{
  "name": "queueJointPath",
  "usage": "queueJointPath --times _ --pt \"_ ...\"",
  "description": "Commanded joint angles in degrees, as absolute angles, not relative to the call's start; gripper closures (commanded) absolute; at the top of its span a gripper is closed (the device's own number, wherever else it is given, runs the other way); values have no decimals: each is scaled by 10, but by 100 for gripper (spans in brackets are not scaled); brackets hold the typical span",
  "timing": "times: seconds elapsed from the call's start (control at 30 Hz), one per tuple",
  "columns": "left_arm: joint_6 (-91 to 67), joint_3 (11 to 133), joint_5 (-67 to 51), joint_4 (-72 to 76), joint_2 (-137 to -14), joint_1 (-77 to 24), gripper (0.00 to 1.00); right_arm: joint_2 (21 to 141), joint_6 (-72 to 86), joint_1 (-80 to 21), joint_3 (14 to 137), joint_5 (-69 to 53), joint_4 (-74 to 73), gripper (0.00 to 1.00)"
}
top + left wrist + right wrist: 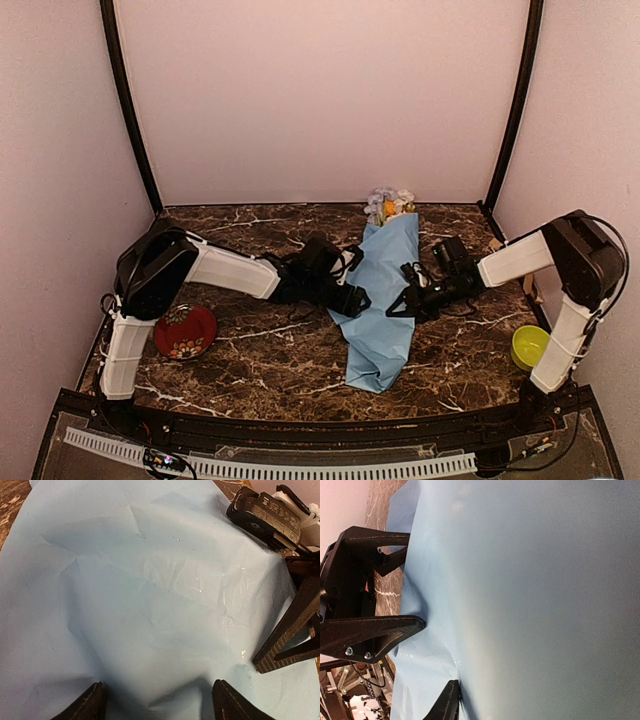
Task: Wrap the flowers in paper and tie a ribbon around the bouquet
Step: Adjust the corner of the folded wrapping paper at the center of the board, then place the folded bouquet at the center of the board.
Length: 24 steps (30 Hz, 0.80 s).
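The bouquet (pixel 383 300) lies along the middle of the table as a long light-blue paper cone. The flowers (pixel 388 205) stick out of its far end. My left gripper (pixel 352 298) is at the cone's left side. In the left wrist view it (pixel 160 702) stands open, its fingertips (pixel 94 702) spread over the creased paper (pixel 150 595). My right gripper (pixel 408 300) is at the cone's right side. One of its fingertips (pixel 447 700) rests against the paper (pixel 530 590); the other is hidden behind the sheet. A tan ribbon lies at the right edge of the table, partly hidden behind my right arm.
A red patterned dish (pixel 185 332) sits at the left by the left arm's base. A yellow-green cup (pixel 528 346) stands at the right by the right arm's base. The dark marble table (pixel 260 360) is closed in by pale walls on three sides.
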State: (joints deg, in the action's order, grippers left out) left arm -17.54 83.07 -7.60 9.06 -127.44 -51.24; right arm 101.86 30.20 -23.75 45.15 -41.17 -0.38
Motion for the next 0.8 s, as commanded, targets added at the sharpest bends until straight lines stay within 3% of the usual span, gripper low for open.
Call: queueJointPath --times 0.0,0.33,0.43,0.6,0.77 --pt "-157 812 -80 13 -1281 -505 25 975 274 -231 477 -364 -82 73" --pt "-163 788 -112 26 -1287 -495 26 846 264 -145 570 -123 -313 60" --pt "-162 788 -124 28 -1290 -491 26 830 268 -97 595 -57 -339 49" --pt "-150 785 -142 36 -1290 -491 26 903 245 -7 675 93 -364 45" --pt "-138 788 -156 35 -1294 -491 26 1023 156 18 811 100 -353 42"
